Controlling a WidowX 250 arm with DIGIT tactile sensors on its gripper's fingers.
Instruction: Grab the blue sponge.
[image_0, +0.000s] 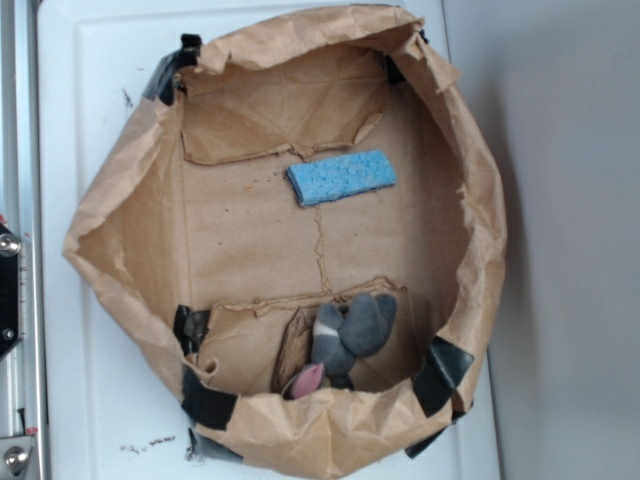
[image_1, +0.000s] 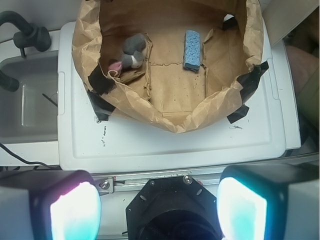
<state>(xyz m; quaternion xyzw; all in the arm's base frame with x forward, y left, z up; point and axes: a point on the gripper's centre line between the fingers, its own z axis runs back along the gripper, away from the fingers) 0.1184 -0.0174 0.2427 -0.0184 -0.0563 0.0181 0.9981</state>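
The blue sponge lies flat on the floor of a brown paper-lined bin, toward its far side in the exterior view. In the wrist view the sponge lies at the upper middle inside the bin. My gripper is open and empty, its two glowing pads wide apart at the bottom of the wrist view. It hangs well back from the bin, above the robot base. The gripper does not show in the exterior view.
A grey and pink plush toy lies in the bin's near corner, also in the wrist view. The bin sits on a white plastic lid. Black tape holds the paper. A grey sink is at the left.
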